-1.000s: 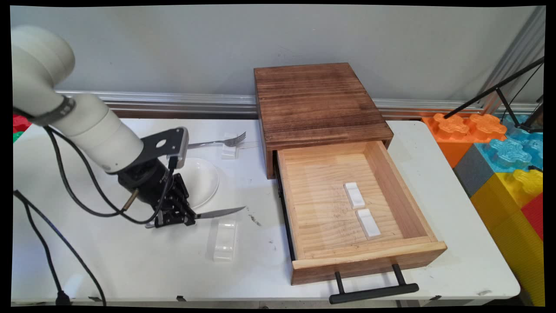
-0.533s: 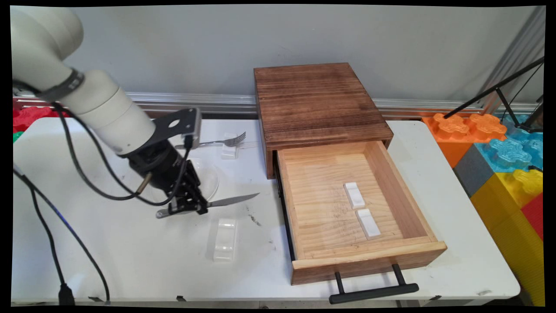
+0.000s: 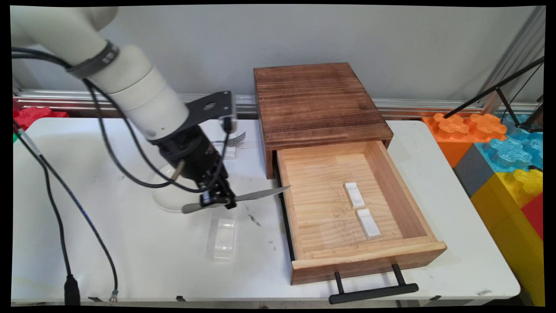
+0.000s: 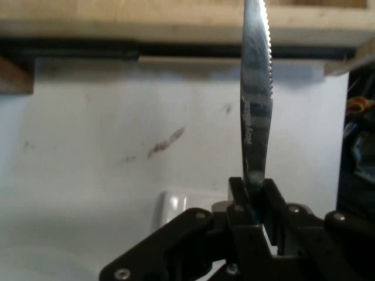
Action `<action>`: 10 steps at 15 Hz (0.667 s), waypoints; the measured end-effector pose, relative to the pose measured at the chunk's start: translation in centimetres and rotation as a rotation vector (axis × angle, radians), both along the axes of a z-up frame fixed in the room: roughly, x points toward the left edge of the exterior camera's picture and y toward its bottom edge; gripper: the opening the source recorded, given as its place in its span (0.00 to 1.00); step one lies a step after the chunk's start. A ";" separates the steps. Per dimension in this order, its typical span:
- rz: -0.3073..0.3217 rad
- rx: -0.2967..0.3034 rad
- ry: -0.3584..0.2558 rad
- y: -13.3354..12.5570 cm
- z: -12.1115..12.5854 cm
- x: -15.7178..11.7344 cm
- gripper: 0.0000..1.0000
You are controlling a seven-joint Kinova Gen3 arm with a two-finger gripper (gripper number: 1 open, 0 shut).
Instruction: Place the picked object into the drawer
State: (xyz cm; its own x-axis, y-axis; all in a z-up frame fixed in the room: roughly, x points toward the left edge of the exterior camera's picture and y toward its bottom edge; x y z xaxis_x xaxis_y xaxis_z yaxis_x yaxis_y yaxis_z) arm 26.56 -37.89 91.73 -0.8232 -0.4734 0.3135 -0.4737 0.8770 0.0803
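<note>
Black two-finger hand point(image 3: 218, 201) clenched on a serrated steel table knife point(image 3: 243, 198), lifted clear of the white surface point(image 3: 130, 256)

Held near its middle, the knife lies roughly level, blade tip reaching the left rim of the open pale wooden drawer point(image 3: 347, 208), which juts from a dark wooden box point(image 3: 317, 102). Below the hand a clear plastic rest point(image 3: 223, 239) lies on the surface; behind the hand sits a white round plate point(image 3: 167, 198). A steel fork point(image 3: 234, 139) lies partly hidden farther back. Two small white rests point(image 3: 362, 210) lie inside the drawer
</note>
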 end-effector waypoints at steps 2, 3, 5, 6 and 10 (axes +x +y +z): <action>-0.005 0.003 0.009 -0.3 0.4 -1.4 0.00; -0.008 0.005 0.015 -0.6 0.6 -2.2 0.00; -0.015 0.006 0.024 -1.0 0.8 -3.7 0.00; -0.019 0.005 0.030 -1.3 0.9 -4.6 0.00; -0.025 0.002 0.048 -2.5 1.0 -7.4 0.00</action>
State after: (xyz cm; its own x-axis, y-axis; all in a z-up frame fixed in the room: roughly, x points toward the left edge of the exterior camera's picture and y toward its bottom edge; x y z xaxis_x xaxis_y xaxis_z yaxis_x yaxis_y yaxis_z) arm 19.12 -40.36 92.69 -0.8186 -0.4538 0.3520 -0.4476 0.8882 0.1042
